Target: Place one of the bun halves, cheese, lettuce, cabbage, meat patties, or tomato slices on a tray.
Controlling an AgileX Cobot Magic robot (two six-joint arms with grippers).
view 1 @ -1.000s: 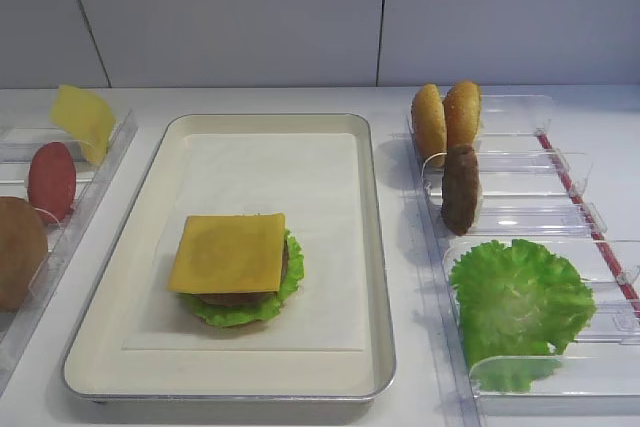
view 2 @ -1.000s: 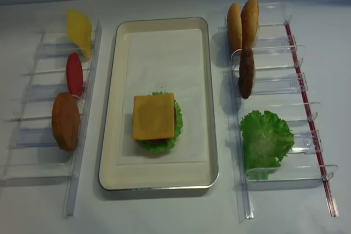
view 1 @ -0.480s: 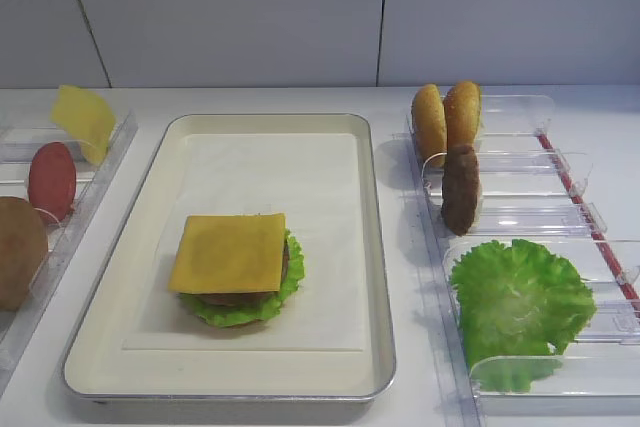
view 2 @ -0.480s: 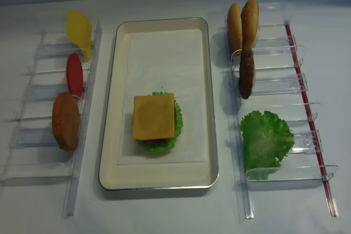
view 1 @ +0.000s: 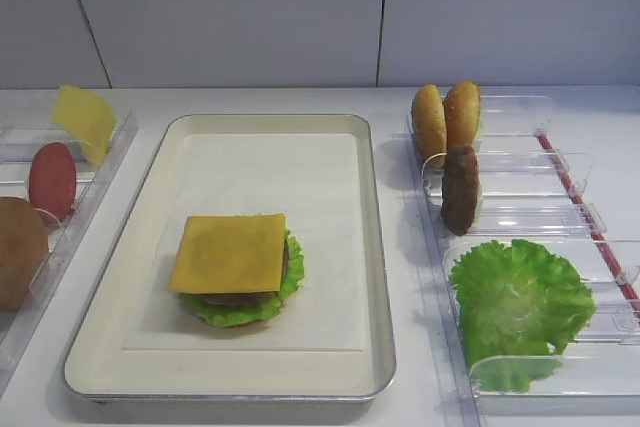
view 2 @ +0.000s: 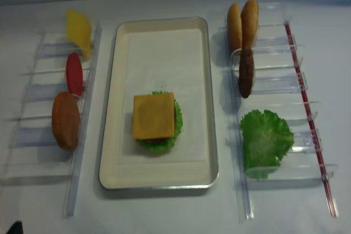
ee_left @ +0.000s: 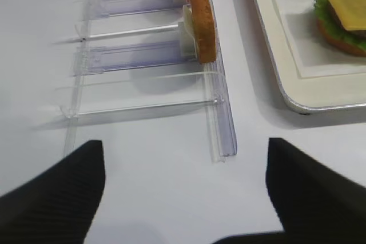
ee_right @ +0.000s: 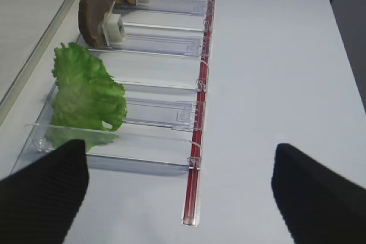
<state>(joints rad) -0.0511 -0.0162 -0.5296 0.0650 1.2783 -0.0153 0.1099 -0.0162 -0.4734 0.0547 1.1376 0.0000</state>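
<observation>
From the front high view, the tray point(view 1: 372, 247) holds a stack near its front: the cheese point(view 1: 229, 252) on a patty over lettuce point(view 1: 292, 272).

The right wrist view shows the right gripper point(ee_right: 177, 190) spread wide in front of the right bin point(ee_right: 197, 112).

The left wrist view shows the left gripper point(ee_left: 186, 190) spread too, gripping nothing.

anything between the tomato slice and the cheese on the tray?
Yes: in the realsense overhead view, the clear bin's wall and the tray rim lie between the tomato slice and the cheese.
</observation>
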